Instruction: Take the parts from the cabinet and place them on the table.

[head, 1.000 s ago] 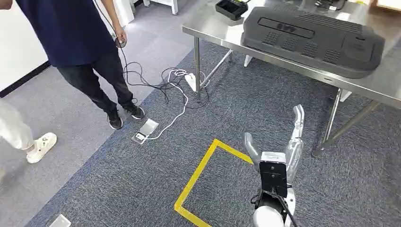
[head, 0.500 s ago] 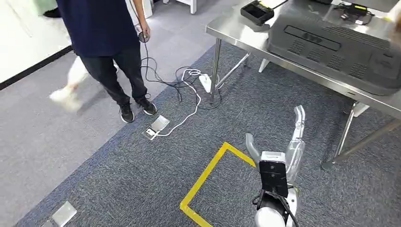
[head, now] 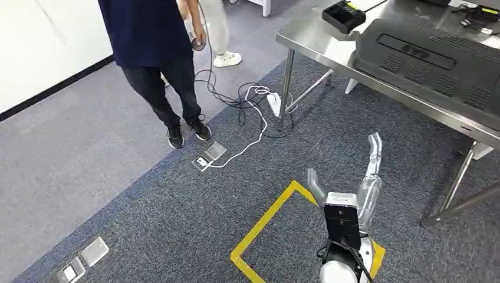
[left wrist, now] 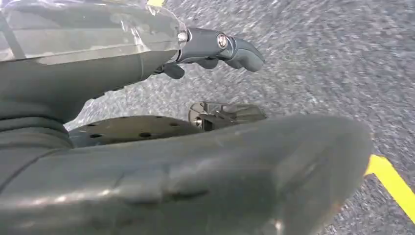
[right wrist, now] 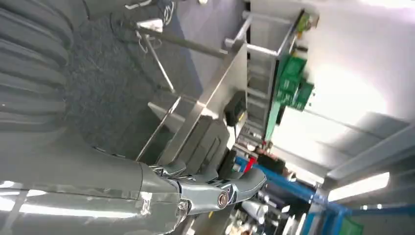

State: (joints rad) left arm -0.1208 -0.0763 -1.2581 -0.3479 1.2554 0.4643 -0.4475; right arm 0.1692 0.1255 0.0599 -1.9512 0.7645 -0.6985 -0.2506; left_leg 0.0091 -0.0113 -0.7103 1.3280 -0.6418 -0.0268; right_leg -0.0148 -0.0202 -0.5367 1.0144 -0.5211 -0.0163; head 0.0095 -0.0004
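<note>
The right hand (head: 364, 191) hangs released, fingers spread, holding nothing; the left hand (left wrist: 215, 46) I cannot tell. At one o'clock the table (head: 318, 46) edge carries the large grey part (head: 436, 59). Open carpet (head: 177, 218) lies at ten o'clock beside yellow tape (head: 265, 221). The whole view has swung since earlier, and the people (head: 156, 53) now appear further right.

Obstacles: steel table (head: 330, 50) at upper right, carrying 1 large dark cover (head: 436, 59); its legs (head: 286, 88) stood on carpet. Cables (head: 247, 109) and 2 people (head: 159, 53) occupied floor beyond. Open carpet (head: 177, 218) lay around yellow tape (head: 265, 221).
</note>
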